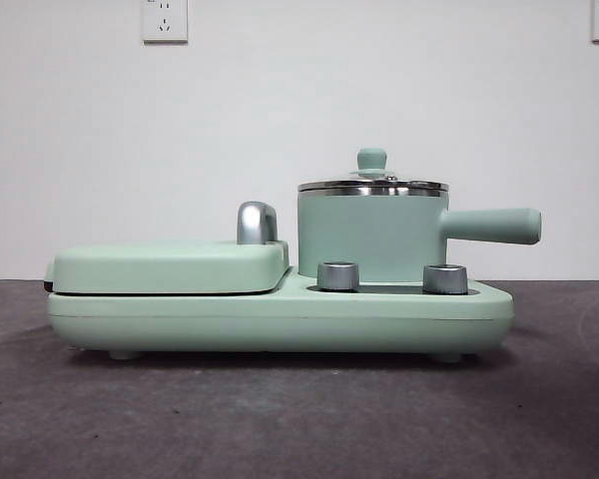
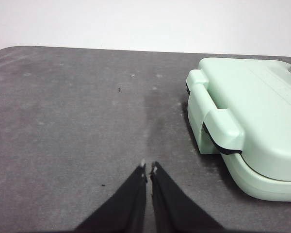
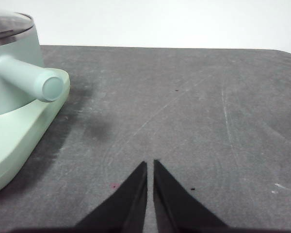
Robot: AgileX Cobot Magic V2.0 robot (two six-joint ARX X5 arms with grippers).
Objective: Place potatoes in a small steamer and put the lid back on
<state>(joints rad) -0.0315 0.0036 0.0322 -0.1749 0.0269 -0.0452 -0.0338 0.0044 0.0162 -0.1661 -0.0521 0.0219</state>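
Observation:
The small steamer (image 1: 371, 238), a mint green pot with a steel rim and a long side handle (image 1: 491, 226), stands on the right of a green cooker base. The lid (image 1: 373, 184) sits on it, its green knob upright. The steamer also shows in the right wrist view (image 3: 12, 68). No potato is in view in any frame. My left gripper (image 2: 149, 167) is shut and empty over bare table beside the griddle end. My right gripper (image 3: 150, 164) is shut and empty over bare table beside the steamer's handle. Neither gripper shows in the front view.
The cooker base (image 1: 280, 317) carries a closed flat green griddle (image 1: 170, 267) with a chrome handle (image 1: 257, 222) on its left, also in the left wrist view (image 2: 252, 121). Two grey dials (image 1: 338, 275) sit on its front. The dark grey table (image 1: 280, 419) meets a white wall.

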